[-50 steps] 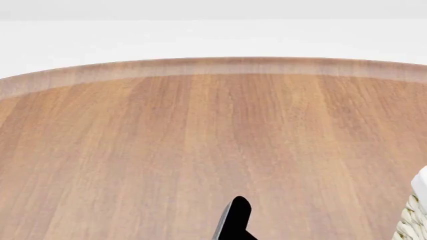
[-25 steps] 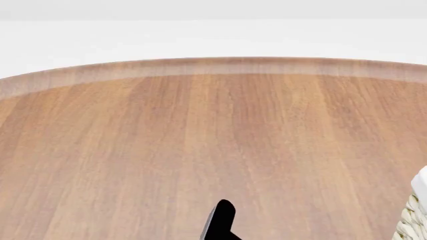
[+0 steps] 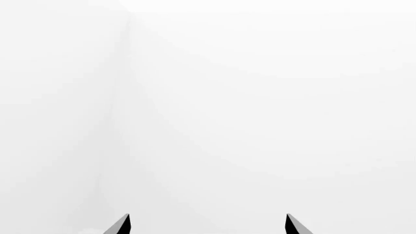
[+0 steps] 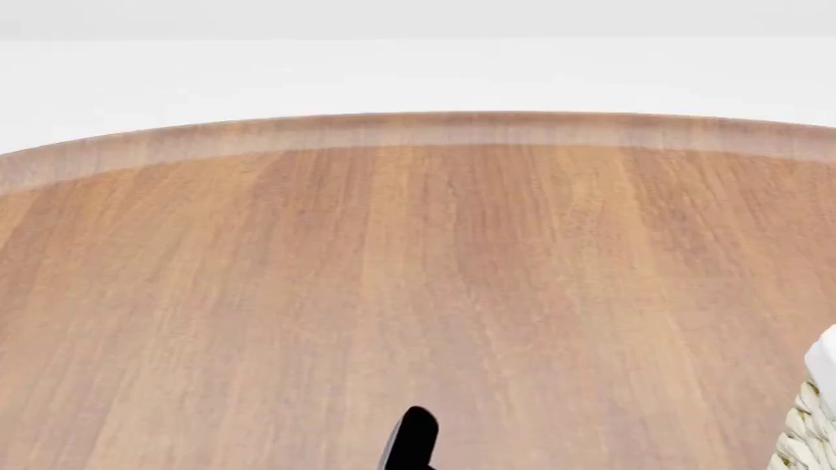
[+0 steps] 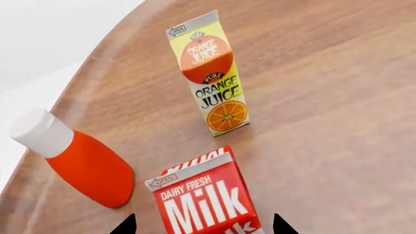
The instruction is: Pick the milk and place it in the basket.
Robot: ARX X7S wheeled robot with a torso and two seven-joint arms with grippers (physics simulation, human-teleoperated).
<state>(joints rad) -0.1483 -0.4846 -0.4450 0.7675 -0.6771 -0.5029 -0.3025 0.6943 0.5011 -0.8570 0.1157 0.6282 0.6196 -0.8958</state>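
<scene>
While the head view holds steady on the wooden table [image 4: 418, 274], the one black fingertip [image 4: 413, 439] near its lower edge sits lower and further left than half a second ago. Basket [image 4: 812, 416] unchanged, only its corner showing at the right edge.

Right pincer [image 5: 202, 225]: both tips spread apart, released, straddling the milk [image 5: 206, 200], which stands between them, close in; contact cannot be told. Beyond the milk, the orange juice carton [image 5: 209, 73] stands upright. Off to one side, a red bottle with a white cap [image 5: 75, 158], near the table's rim.

Left pincer [image 3: 206, 225]: tips wide apart, nothing between them, facing blank white.
</scene>
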